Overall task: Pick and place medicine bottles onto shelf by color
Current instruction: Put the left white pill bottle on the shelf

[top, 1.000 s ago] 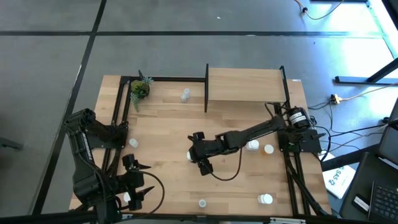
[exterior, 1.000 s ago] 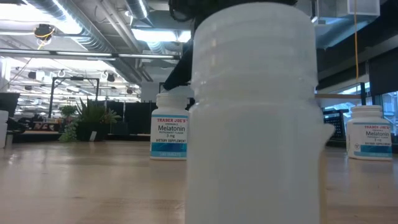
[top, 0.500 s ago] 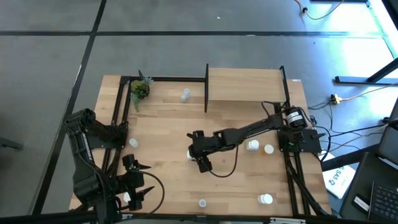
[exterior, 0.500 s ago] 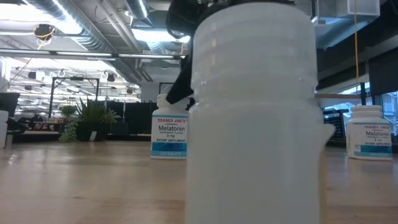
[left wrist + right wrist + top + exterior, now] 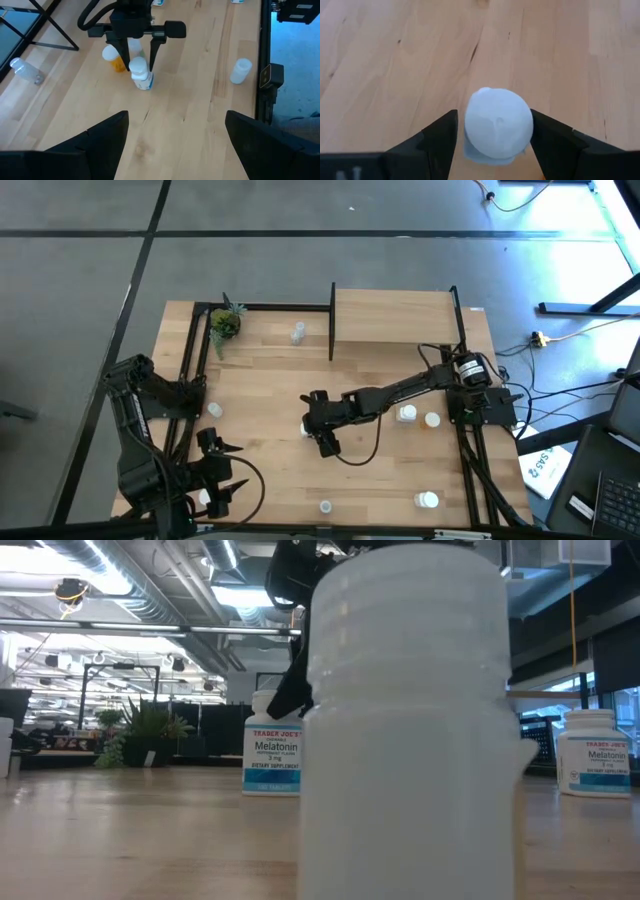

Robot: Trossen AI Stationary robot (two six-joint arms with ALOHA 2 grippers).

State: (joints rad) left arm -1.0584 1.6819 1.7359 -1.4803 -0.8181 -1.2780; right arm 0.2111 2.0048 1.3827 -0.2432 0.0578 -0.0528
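Note:
A white-capped white bottle [image 5: 498,123] with a blue label stands upright on its base near the table's middle [image 5: 306,428]. My right gripper [image 5: 494,131] points down over it, open, one finger on each side of the cap and close to it. The left wrist view [image 5: 140,76] shows the fingers straddling the bottle, with an orange bottle [image 5: 116,59] just behind. The low view shows it as a labelled bottle [image 5: 272,755] under a dark finger [image 5: 293,690]. My left gripper [image 5: 175,145] is open and empty near the table's near left corner [image 5: 222,472]. The shelf [image 5: 395,317] stands at the far side.
Other bottles stand or lie about: a clear one [image 5: 298,333] near the plant [image 5: 224,323], white ones [image 5: 406,414] [image 5: 427,500] [image 5: 325,506] [image 5: 214,410], and one [image 5: 432,420] by the right arm's base. A white bottle [image 5: 410,730] fills the low view's foreground.
My right gripper has moved a little toward the table's far left and come down over the white bottle, so that its fingers now stand on either side of the cap. The bottle has stayed in place.

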